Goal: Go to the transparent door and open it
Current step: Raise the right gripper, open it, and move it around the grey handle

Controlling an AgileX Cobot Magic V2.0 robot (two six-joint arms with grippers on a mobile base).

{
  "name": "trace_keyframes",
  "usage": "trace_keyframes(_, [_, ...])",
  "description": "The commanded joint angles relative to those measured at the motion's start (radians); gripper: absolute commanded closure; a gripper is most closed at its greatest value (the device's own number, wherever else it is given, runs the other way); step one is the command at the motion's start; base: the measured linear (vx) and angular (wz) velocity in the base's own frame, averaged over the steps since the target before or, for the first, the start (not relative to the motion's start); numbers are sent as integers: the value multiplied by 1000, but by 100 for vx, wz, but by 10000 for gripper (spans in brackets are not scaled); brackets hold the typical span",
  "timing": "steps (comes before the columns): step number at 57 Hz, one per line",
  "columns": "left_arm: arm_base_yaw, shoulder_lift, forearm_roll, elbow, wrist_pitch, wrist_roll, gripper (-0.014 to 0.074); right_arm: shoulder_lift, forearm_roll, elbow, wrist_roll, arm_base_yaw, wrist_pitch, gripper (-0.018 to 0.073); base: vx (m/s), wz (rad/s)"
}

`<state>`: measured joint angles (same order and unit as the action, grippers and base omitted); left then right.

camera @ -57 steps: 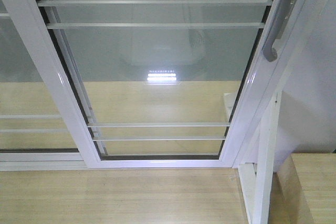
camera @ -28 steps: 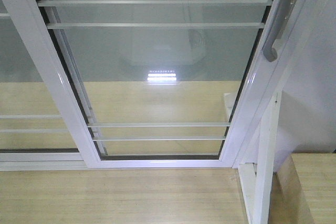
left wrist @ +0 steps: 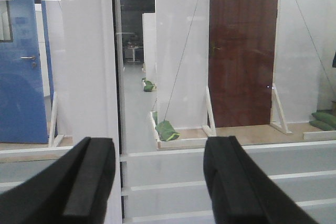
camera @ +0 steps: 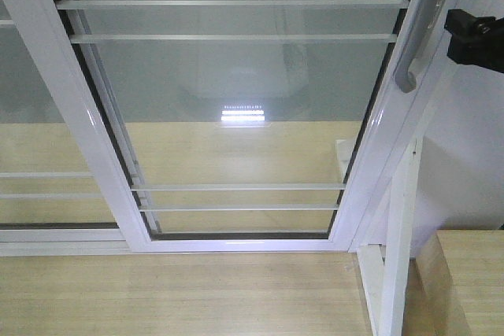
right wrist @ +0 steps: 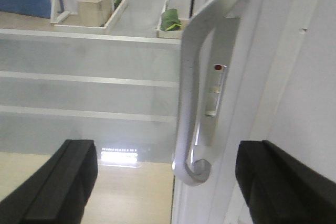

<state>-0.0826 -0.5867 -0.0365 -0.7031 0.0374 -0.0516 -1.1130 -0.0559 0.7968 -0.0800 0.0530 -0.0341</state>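
The transparent door fills the front view, clear glass in a white frame with thin white bars across it. Its curved grey handle sits on the right stile. A black part of my right arm shows at the right edge, just right of the handle. In the right wrist view my right gripper is open, and the grey handle hangs between and beyond its fingers, untouched. My left gripper is open and empty, facing barred glass.
A second white-framed glass panel without a handle overlaps on the left. Pale wood floor lies below. A white post and a wooden box stand at the right. Beyond the glass are a brown door and green bags.
A black part of my right arm has come into the front view at the right edge, beside the handle. The door has not moved.
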Motion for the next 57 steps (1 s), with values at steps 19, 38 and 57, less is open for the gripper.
trace_keyframes(19, [-7, -5, -3, -34, -43, 7, 93, -298, 33, 167, -8, -24, 296, -29, 0, 0])
trace_keyframes(38, [-7, -5, -2, -34, 9, 3, 93, -540, 33, 409, -8, -24, 303, -26, 0, 0])
trace_keyframes(57, [-7, -5, 1, -34, 9, 3, 93, -631, 32, 485, 9, -24, 317, 236, 0, 0])
